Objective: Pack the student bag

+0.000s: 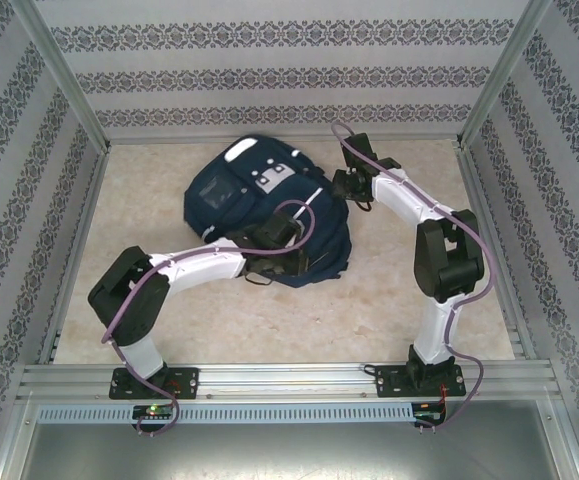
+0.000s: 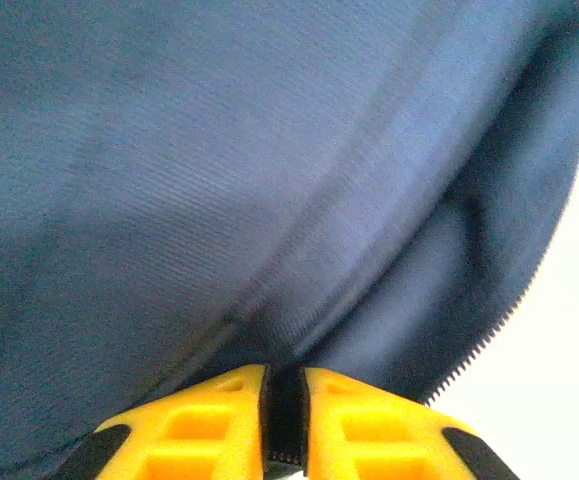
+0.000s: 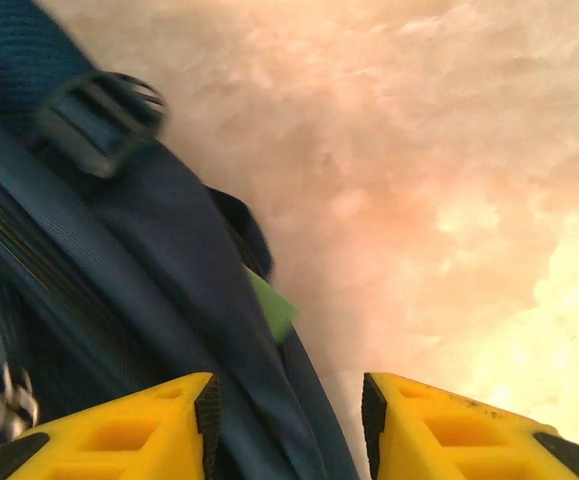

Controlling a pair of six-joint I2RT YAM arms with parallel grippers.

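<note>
Beige marbled tabletop [image 1: 389, 290] | large navy-blue fabric student bag [image 1: 259, 200] lying mid-far | left end effector [image 2: 286, 385] near-clenched at its fabric, grip unclear | right end effector [image 3: 289, 400] released, straddling bag edge | likely late: zip-up left

Lab enclosure: aluminium frame [image 1: 289, 380], patterned walls [image 1: 269, 60]

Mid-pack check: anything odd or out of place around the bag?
A green sliver pokes out at the edge of the student bag, ahead of the right tool; what it is, I cannot tell. Nothing else stands out.
</note>
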